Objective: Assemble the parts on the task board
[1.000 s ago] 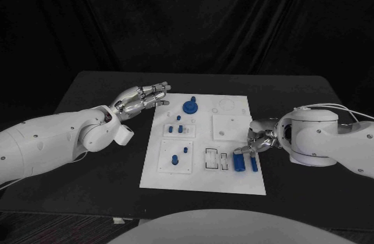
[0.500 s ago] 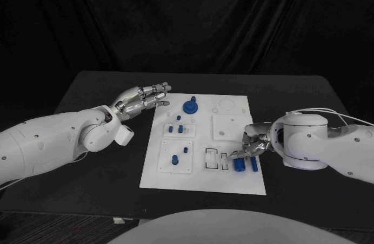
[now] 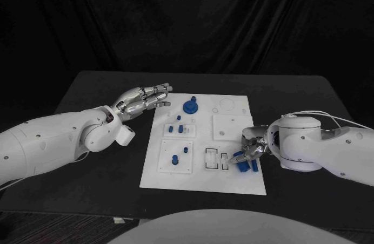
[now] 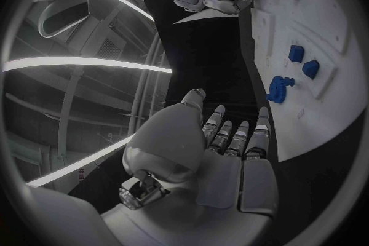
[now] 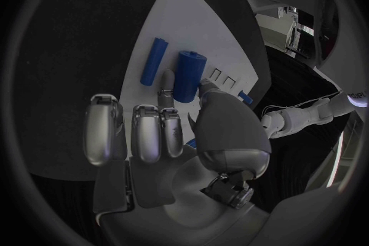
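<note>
Left hand [image 3: 142, 100] hovers off the far left corner of the task board [image 3: 204, 179], fingers spread and slightly curled, nothing in it (idle, palm side empty in its wrist view). Just right of its fingertips, on the board, sits a blue knob part [image 3: 190, 106]; nearer the robot from that hand are two small blue pegs [image 3: 176, 129] in a raised block and another blue peg [image 3: 174, 159] in a second block. Further right, the right hand [image 3: 248, 149] is above the board's near right area, fingers curled toward a thick blue cylinder [image 5: 187, 75]; a fingertip and the thumb look to be touching it, but whether it is really pinched or just being reached for, cannot tell. A thinner blue rod [image 5: 153, 61] lies just beside the cylinder, on its side away from the thumb, not touched. Judgement: the cylinder looks like rigid light plastic, smooth and round, so it will likely roll or slip if nudged; best taken across its middle between thumb and a finger, kept clear of the rod.
</note>
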You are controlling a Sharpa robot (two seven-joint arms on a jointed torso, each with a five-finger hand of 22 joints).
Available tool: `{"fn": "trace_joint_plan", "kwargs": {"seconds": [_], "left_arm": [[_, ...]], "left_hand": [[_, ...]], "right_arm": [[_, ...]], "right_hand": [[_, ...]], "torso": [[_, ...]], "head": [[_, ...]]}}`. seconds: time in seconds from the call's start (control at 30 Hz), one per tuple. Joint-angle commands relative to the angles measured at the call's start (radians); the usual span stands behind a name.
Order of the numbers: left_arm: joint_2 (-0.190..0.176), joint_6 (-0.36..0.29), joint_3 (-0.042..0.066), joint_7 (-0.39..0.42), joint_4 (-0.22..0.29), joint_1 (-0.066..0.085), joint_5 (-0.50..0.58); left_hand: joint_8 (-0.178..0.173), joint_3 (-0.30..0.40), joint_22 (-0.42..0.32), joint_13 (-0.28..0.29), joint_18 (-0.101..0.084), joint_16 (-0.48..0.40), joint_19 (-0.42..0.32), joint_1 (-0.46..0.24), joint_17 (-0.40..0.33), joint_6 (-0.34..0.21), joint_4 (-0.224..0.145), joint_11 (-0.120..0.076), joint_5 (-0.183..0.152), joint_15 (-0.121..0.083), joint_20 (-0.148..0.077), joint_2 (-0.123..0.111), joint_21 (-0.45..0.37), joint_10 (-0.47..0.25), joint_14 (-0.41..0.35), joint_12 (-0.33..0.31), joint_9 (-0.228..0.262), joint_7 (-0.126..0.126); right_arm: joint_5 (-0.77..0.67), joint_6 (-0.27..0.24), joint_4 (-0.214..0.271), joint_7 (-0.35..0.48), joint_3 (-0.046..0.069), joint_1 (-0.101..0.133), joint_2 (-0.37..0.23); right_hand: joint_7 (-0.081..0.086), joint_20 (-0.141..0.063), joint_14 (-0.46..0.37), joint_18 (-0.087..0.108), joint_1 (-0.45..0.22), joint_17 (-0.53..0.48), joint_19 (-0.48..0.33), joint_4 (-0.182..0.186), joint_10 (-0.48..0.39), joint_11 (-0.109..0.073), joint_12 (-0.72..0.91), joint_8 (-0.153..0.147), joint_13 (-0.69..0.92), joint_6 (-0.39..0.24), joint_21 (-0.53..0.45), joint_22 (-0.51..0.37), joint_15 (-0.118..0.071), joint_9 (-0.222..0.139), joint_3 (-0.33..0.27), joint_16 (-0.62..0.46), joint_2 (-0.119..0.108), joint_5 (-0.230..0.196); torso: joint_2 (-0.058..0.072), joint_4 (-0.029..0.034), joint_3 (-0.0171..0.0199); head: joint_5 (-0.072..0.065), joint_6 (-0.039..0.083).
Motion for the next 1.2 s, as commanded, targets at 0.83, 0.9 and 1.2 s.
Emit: {"fn": "trace_joint_plan", "kwargs": {"seconds": [0.83, 0.9, 1.2], "left_arm": [[-0.001, 0.016, 0.001, 0.004, 0.004, -0.005, 0.007], [-0.001, 0.015, 0.001, 0.004, 0.005, -0.005, 0.007], [0.004, 0.017, 0.001, 0.005, 0.004, -0.005, 0.007]], "left_hand": [[0.008, 0.009, -0.002, 0.002, -0.017, 0.005, 0.005, 0.001, 0.002, 0.01, -0.004, 0.009, 0.003, 0.012, 0.0, 0.009, 0.004, 0.002, 0.001, 0.007, 0.001, 0.005], [0.009, 0.011, -0.001, 0.002, -0.017, 0.005, 0.006, 0.002, 0.002, 0.013, -0.005, 0.01, 0.004, 0.012, 0.0, 0.009, 0.005, 0.003, 0.001, 0.008, 0.002, 0.006], [0.011, 0.014, -0.001, 0.003, -0.018, 0.006, 0.008, 0.003, 0.002, 0.019, -0.006, 0.012, 0.005, 0.012, 0.0, 0.009, 0.005, 0.005, 0.003, 0.012, 0.002, 0.008]], "right_arm": [[0.405, -0.188, 0.04, 0.025, -0.002, 0.03, -0.027], [0.446, -0.208, 0.047, 0.021, -0.002, 0.04, -0.03], [0.561, -0.306, 0.05, 0.034, -0.002, 0.061, -0.013]], "right_hand": [[-0.02, -0.003, 0.084, 0.018, 0.082, 0.16, 0.008, -0.125, 0.104, -0.013, 0.003, 0.146, 0.263, -0.067, -0.016, 0.198, -0.006, 0.133, 0.229, 0.002, 0.026, 0.618], [-0.021, -0.003, 0.083, 0.019, 0.074, 0.155, 0.006, -0.125, 0.104, -0.014, 0.003, 0.149, 0.263, -0.067, -0.02, 0.196, -0.007, 0.134, 0.234, -0.001, 0.027, 0.599], [-0.016, -0.003, 0.083, 0.024, 0.071, 0.151, -0.003, -0.144, 0.104, -0.01, 0.003, 0.146, 0.263, -0.094, -0.04, 0.19, -0.005, 0.135, 0.258, -0.002, 0.03, 0.516]], "torso": [[-0.001, -0.001, -0.0005], [0.0, -0.0011, -0.0002], [0.0, 0.0026, -0.0012]], "head": [[0.009, 0.0], [0.008, 0.0], [0.003, 0.0]]}}
